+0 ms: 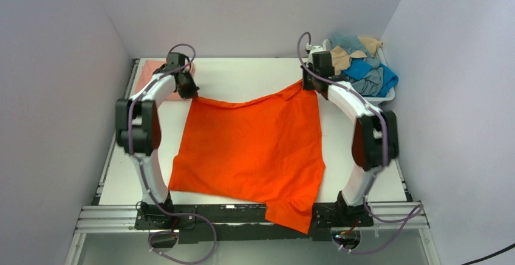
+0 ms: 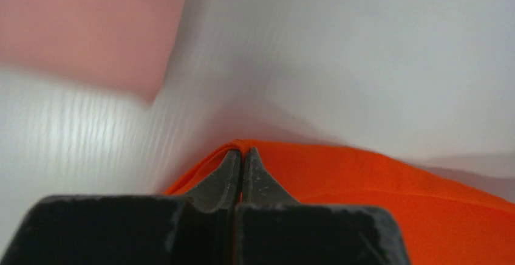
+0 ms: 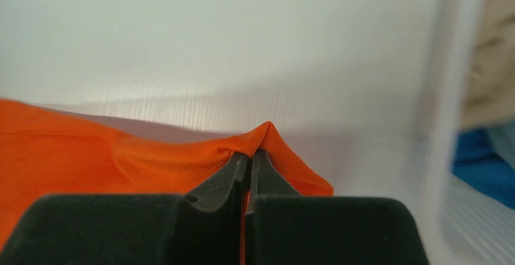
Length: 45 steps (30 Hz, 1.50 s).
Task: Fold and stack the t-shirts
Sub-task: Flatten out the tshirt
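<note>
White surface (image 1: 255, 73) between pale lilac walls: one bright orange t-shirt (image 1: 249, 149) spread across the centre, its near corner hanging over the front rail. Left claw (image 2: 243, 155) pinched closed on the shirt's far left corner, right claw (image 3: 249, 158) pinched closed on its far right corner. One salmon-pink t-shirt (image 1: 147, 73) lies flat at far left; a white basket (image 1: 388, 98) at far right holds blue, grey-blue, teal and tan t-shirts (image 1: 361, 70).

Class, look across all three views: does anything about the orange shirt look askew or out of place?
Yes. The orange t-shirt lies skewed: its near right corner spills past the near edge of the table onto the black rail, while the left claw and right claw pinch its far corners, the far edge sagging between them.
</note>
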Tool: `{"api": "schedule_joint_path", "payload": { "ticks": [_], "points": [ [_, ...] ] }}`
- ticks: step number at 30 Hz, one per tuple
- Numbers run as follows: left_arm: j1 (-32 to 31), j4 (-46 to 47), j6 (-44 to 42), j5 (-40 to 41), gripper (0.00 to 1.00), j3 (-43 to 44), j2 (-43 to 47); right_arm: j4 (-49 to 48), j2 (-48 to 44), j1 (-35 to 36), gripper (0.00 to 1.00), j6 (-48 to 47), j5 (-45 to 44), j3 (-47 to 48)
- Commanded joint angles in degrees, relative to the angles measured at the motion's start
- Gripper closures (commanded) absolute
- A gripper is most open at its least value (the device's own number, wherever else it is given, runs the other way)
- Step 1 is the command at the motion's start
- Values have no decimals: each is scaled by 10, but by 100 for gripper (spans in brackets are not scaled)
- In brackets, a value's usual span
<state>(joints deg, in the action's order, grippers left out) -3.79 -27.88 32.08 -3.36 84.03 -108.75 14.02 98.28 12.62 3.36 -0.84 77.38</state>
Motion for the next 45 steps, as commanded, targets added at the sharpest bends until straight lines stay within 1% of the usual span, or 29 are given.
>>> {"api": "schedule_joint_path", "payload": {
  "ticks": [1, 2, 3, 4, 5, 6, 7, 8, 9, 10, 12, 15, 17, 20, 22, 24, 26, 29, 33, 37, 42, 45],
  "points": [
    [16, -27, -11, -30, 100, 204, -143, -57, 135, -7, 89, 47, 24, 123],
    [17, -41, -5, -31, 89, 244, -171, -47, 170, -8, 78, 51, 15, 160],
    [18, -52, -3, -38, 70, 275, -192, -13, 204, -8, 63, 55, 2, 211],
    [19, -58, 0, -46, 54, 295, -204, 22, 234, -8, 49, 62, -7, 258],
    [19, -53, 3, -56, 41, 297, -205, 44, 252, -8, 42, 66, -2, 295],
    [19, -36, 6, -63, 22, 285, -196, 53, 259, -9, 36, 68, 3, 311],
    [19, -19, 8, -70, 4, 268, -177, 47, 254, -7, 30, 76, 19, 307],
    [19, -3, 9, -75, 1, 250, -158, 34, 243, -7, 16, 83, 30, 290],
    [19, 6, 9, -76, 1, 234, -141, 25, 229, -6, 4, 89, 44, 270],
    [19, 8, 9, -77, 1, 222, -125, 20, 214, -6, 1, 98, 53, 249],
    [18, 11, 9, -81, 1, 192, -88, 15, 183, -1, 0, 111, 68, 209],
    [11, 30, 6, -102, 1, 122, -36, 8, 166, 6, 0, 124, 94, 155],
    [5, 34, 6, -117, 1, 76, -9, 18, 176, 7, 0, 145, 117, 148],
    [-4, 46, 8, -136, 0, 2, 21, 5, 196, 9, 0, 166, 157, 139],
    [-8, 65, 10, -141, 1, -51, 33, 8, 217, 12, 0, 168, 155, 152],
    [-11, 79, 17, -150, 1, -70, 28, 10, 241, 13, 0, 175, 141, 171],
    [-16, 83, 19, -156, 1, -68, 10, 13, 266, 12, 0, 182, 123, 190],
    [-24, 80, 21, -142, 0, -44, -32, 26, 307, 13, 0, 190, 98, 225],
    [-24, 40, 22, -115, 1, 8, -96, 34, 367, 10, 0, 199, 92, 268],
    [-22, 0, 24, -108, 1, 72, -156, 60, 441, 3, 0, 207, 107, 363],
    [-19, -45, 36, -102, 0, 168, -219, 84, 546, -13, 0, 204, 138, 532],
    [-19, -59, 33, -83, 1, 210, -240, 61, 597, -21, 0, 209, 161, 610]
  ]
}}
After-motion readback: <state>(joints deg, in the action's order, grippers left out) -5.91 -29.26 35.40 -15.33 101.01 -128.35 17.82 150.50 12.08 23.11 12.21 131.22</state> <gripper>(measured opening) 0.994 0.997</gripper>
